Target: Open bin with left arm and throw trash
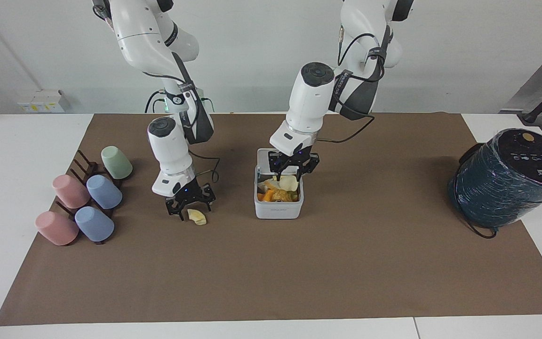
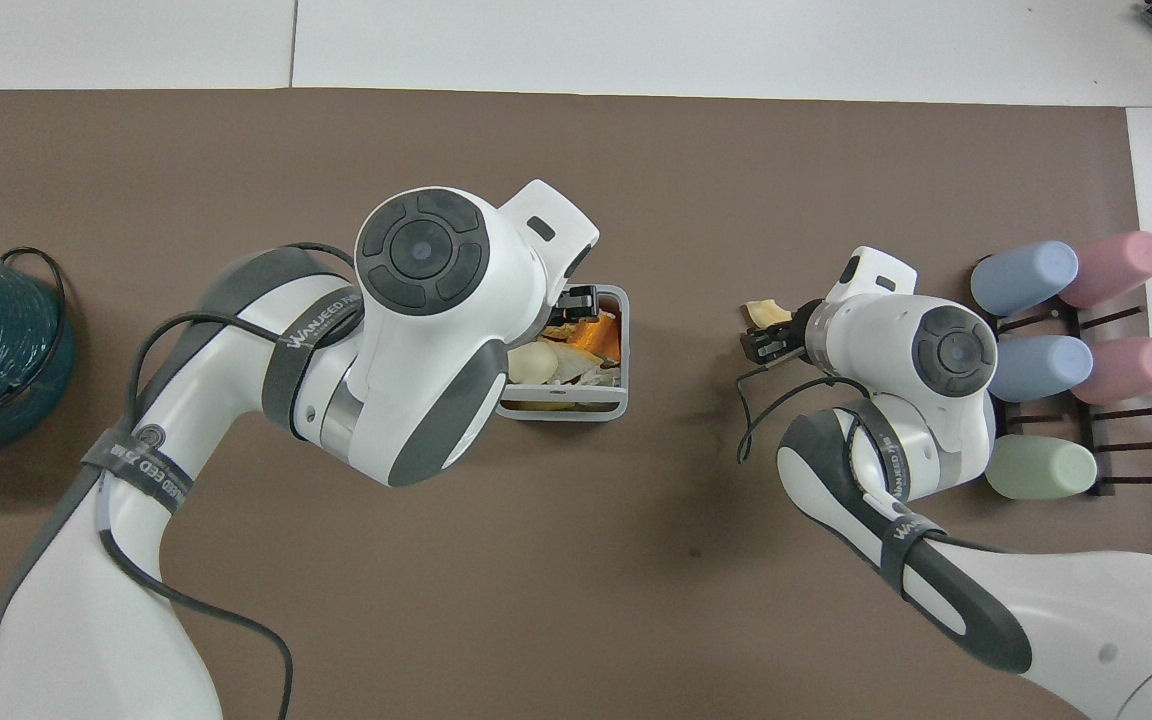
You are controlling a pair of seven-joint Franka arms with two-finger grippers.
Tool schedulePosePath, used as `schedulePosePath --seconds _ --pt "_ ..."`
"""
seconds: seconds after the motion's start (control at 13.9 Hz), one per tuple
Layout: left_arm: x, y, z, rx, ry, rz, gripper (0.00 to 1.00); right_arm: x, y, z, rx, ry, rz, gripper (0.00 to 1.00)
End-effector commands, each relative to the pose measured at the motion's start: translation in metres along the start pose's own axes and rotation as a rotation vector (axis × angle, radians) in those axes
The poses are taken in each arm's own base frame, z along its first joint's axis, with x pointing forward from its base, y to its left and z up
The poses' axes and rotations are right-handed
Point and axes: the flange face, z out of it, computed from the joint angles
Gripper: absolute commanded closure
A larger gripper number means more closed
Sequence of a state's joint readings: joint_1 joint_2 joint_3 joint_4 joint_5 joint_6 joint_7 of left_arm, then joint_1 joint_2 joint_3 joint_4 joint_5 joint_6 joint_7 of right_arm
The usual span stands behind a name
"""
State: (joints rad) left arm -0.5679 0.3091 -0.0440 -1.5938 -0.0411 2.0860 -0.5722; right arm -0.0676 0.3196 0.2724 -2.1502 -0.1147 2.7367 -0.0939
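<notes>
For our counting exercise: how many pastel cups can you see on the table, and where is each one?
5, all on the dark rack at the right arm's end: green cup nearest the robots, then two blue cups, each with a pink cup beside it. None seems hidden.

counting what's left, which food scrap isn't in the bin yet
The pale yellow peel piece on the brown mat, under the right end effector; the other scraps lie in the small white square bin.
</notes>
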Motion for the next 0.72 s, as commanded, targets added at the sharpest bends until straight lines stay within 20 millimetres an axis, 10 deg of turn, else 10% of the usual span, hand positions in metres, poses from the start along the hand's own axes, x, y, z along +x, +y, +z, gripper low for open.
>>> schedulePosePath --seconds 0.0,0.36,0.65 --pt "0.016 -0.02 -0.03 0.009 0.017 -0.035 0.06 -0.004 0.0 -0.007 -0.012 0.017 -0.028 0.9" --pt "0.063 -0.129 -0.09 0.091 -0.093 -0.003 0.13 0.021 -0.007 -0.025 -0.013 0.059 0.039 1.0" --pt "0.075 -0.281 -0.147 0.1 -0.149 0.176 0.14 0.077 -0.052 -0.086 -0.006 0.053 0.124 1.0"
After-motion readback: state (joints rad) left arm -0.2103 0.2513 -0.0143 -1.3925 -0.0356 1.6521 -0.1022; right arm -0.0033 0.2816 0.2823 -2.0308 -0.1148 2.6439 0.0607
